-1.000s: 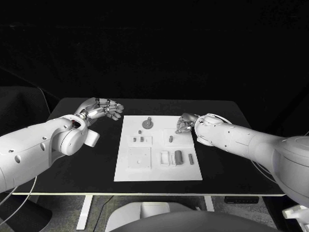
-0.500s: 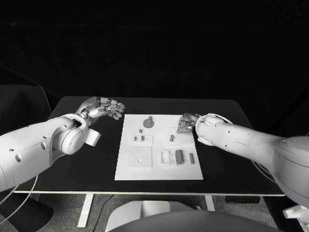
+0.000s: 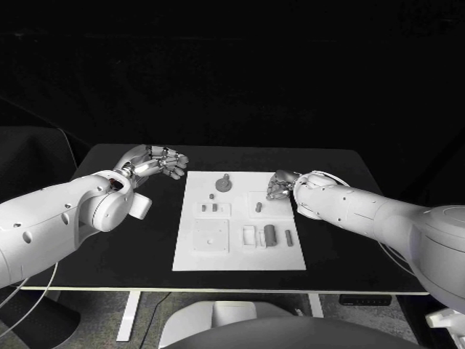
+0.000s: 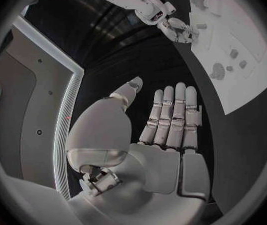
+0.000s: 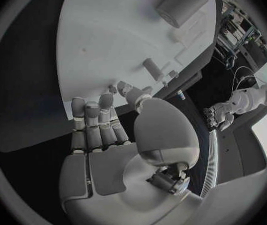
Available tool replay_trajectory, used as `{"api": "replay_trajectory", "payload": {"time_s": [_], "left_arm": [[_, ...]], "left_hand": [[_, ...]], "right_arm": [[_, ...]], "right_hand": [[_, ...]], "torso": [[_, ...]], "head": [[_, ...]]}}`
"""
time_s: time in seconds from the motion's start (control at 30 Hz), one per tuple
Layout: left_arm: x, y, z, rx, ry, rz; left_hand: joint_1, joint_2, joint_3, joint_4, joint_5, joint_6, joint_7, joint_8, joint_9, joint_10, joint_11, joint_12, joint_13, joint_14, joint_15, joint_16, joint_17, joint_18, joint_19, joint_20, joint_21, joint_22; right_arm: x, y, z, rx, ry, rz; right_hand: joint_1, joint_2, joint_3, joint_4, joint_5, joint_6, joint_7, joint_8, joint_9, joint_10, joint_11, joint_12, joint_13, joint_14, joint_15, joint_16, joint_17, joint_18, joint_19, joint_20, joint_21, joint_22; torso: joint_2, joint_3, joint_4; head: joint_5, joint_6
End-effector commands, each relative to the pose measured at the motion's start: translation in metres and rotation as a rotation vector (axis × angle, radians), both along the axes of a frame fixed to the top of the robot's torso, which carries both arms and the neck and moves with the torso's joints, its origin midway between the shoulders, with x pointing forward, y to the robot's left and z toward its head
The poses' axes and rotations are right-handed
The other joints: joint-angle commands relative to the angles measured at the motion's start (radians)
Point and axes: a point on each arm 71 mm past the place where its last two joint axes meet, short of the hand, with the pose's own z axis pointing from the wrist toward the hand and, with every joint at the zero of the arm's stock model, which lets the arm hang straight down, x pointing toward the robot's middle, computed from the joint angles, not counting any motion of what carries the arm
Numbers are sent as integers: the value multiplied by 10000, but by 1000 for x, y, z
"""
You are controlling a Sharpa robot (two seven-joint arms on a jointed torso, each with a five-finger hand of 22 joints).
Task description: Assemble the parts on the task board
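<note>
We keep our left hand (image 3: 157, 162) open and empty, just beside the task board (image 3: 239, 251), out of the way. Our right hand (image 3: 281, 183) rests on its far edge, close to the parts (image 3: 268, 235); whether it grips anything, we cannot tell.

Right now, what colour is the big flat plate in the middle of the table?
White. The flat rectangular task board shows best in the head view.

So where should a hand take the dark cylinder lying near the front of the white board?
Probably across the middle of the dark cylinder, from above: it lies flat, long axis running front to back, with parts close on both sides. The right hand is nearer.
</note>
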Motion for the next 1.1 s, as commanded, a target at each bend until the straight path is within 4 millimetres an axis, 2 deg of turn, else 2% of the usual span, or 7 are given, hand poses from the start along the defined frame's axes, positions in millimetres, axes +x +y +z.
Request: {"api": "replay_trajectory", "payload": {"time_s": [0.03, 0.13, 0.23, 0.47, 0.97, 1.1], "left_arm": [[0, -1, 3, -106, -48, 28], [1, -1, 3, -120, -56, 30], [1, -1, 4, -121, -58, 43], [1, 0, 4, -108, -50, 67], [2, 1, 5, -81, -32, 95], [2, 2, 5, -75, -41, 114]], "left_hand": [[24, 95, -55, 29, 43, 32, 68, 36, 9, 26, 30, -37, 14, -65, 20, -57, -11, -71, -46, 4, -66, 12], [27, 95, -54, 28, 43, 30, 69, 34, 9, 24, 31, -40, 14, -66, 19, -59, -12, -70, -47, 3, -68, 13], [29, 95, -54, 27, 43, 29, 69, 33, 8, 22, 31, -42, 13, -66, 19, -60, -13, -70, -48, 3, -69, 13], [35, 94, -53, 23, 43, 26, 70, 30, 7, 19, 33, -46, 12, -66, 19, -63, -15, -70, -49, 3, -73, 14], [66, 73, -62, 2, 38, -45, 85, -22, -11, -68, 49, -121, -7, -74, 26, -93, -34, -71, -60, 0, -104, 21], [73, 75, -61, -1, 39, -52, 85, -27, -13, -76, 51, -128, -9, -74, 26, -97, -36, -71, -61, -1, -108, 22]], "right_arm": [[-1, 3, -1, -150, 79, 185], [-1, 3, -1, -185, 60, 199], [-1, 2, -1, -239, 67, 202], [-1, 0, -1, -330, 71, 72], [-1, -1, -1, -445, -29, 53], [-1, -2, 0, -455, -90, 55]], "right_hand": [[221, 188, 202, -12, 36, 359, -18, 170, 81, 151, -10, 75, -33, 80, -26, 53, -24, 18, 90, 20, 76, -26], [375, 143, 400, 3, 11, 541, -34, 243, 127, 197, -21, 79, -57, 110, -44, 64, -37, 23, 113, 24, 77, -39], [453, 135, 553, 32, 8, 745, -54, 332, 179, 267, -33, 102, -69, 163, -59, 92, -40, 26, 156, 30, 97, -42], [476, 133, 595, 32, 9, 795, -59, 353, 192, 283, -36, 106, -73, 175, -63, 99, -41, 28, 166, 31, 102, -43], [609, 6, 747, -24, 17, 647, -36, 243, 161, 311, -55, 100, -99, 193, -74, 102, -55, 39, 185, 28, 107, -53], [913, 115, 1097, -64, 43, 674, -40, 216, 173, 322, -75, 82, -140, 211, -87, 101, -78, 56, 208, 24, 105, -73]], "torso": [[18, 2, -2], [21, -2, 5], [24, -4, 8], [41, 2, -10], [71, 4, -2], [72, 11, -16]], "head": [[30, -5], [60, -20], [147, -31], [146, -38], [137, -56], [140, -60]]}}
